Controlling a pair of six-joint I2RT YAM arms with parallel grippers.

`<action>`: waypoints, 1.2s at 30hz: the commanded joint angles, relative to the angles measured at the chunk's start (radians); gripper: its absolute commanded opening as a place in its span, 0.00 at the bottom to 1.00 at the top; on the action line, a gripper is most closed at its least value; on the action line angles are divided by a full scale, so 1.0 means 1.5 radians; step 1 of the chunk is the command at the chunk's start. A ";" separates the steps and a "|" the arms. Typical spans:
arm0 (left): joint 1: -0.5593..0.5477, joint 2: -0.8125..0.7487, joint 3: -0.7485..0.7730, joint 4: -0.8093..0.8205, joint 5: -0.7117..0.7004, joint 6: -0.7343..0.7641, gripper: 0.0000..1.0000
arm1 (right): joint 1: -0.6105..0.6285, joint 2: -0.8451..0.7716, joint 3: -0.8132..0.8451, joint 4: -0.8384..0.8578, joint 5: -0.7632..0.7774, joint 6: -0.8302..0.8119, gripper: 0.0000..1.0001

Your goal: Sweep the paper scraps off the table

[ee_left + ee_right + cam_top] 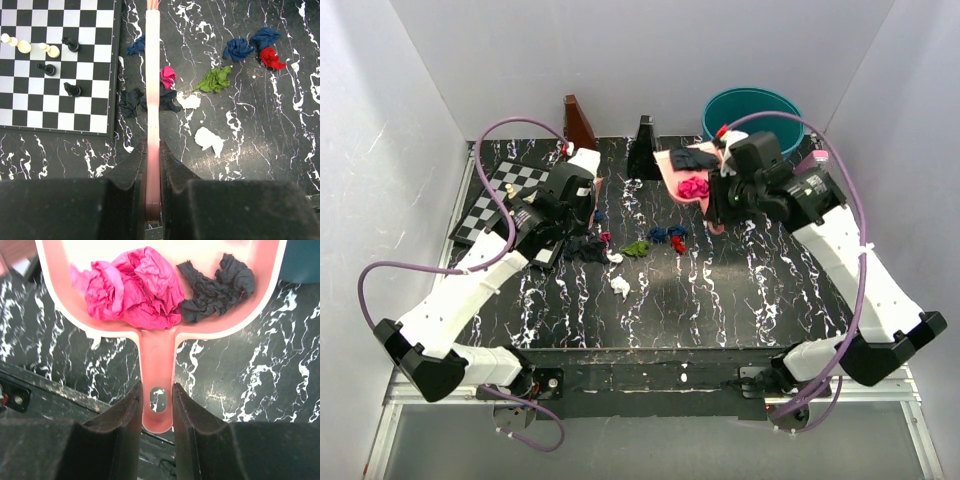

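Loose paper scraps lie mid-table [740,290]: green [636,247], blue [665,235], red [678,243], white [620,287] and dark [588,246]. My left gripper [152,160] is shut on the pink brush handle [152,75], which lies over the scraps. To its right are a magenta [168,76], a green [215,80], a red [271,57] and a white wad [209,139]. My right gripper [157,400] is shut on the pink dustpan handle [157,370]. The pan, held above the table, carries a magenta wad [132,287] and a dark wad [215,280].
A chessboard [60,100] with a few pieces lies at the left, close to the brush. A teal bin [752,110] stands at the back right behind the dustpan [680,172]. A brown block [578,122] and a black stand [643,148] stand at the back.
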 commanded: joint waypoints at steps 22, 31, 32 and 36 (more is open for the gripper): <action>0.003 -0.039 -0.049 0.018 0.078 -0.014 0.00 | -0.432 0.094 -0.031 0.585 -0.647 0.407 0.01; 0.002 -0.041 -0.056 0.023 0.088 -0.014 0.00 | -0.478 0.091 -0.217 1.025 -0.729 0.743 0.01; 0.001 -0.041 -0.055 0.022 0.091 -0.014 0.00 | -0.481 0.091 -0.246 1.118 -0.727 0.797 0.01; 0.003 -0.042 -0.056 0.023 0.095 -0.014 0.00 | -0.484 0.112 -0.313 1.308 -0.719 0.945 0.01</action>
